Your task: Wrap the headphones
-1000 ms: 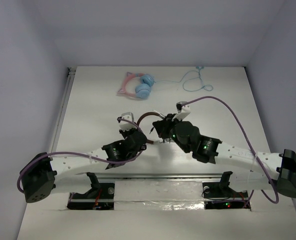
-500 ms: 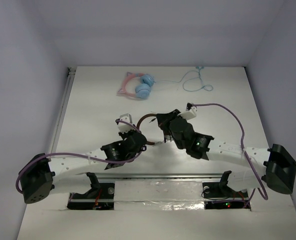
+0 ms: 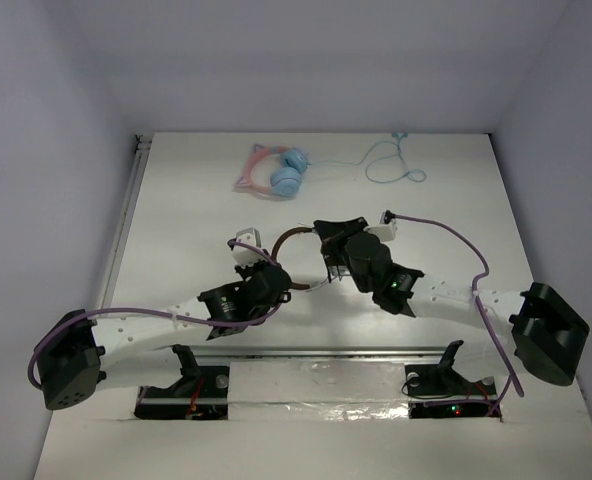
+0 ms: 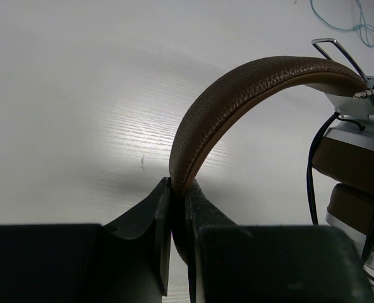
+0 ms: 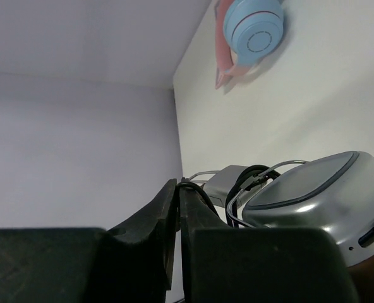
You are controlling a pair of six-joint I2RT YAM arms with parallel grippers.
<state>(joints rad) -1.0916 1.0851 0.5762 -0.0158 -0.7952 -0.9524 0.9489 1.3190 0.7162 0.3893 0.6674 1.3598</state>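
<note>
The headphones (image 3: 294,236) are seen at the middle of the table (image 3: 176,200), between both arms. The brown headband (image 4: 237,88) is pinched by the left fingers (image 4: 152,214). The thin black cable (image 5: 193,187) is pinched by the right fingers (image 5: 155,211).

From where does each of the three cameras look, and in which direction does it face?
Top external: above and behind the bases, facing down at the table; left arm and right arm show.
Left wrist: on the left arm, looking along the left gripper, shut on the brown headband.
Right wrist: looking along the right gripper, shut on the black cable, toward a grey wall.
Shared: right wrist and top views both show the pink headphones.
</note>
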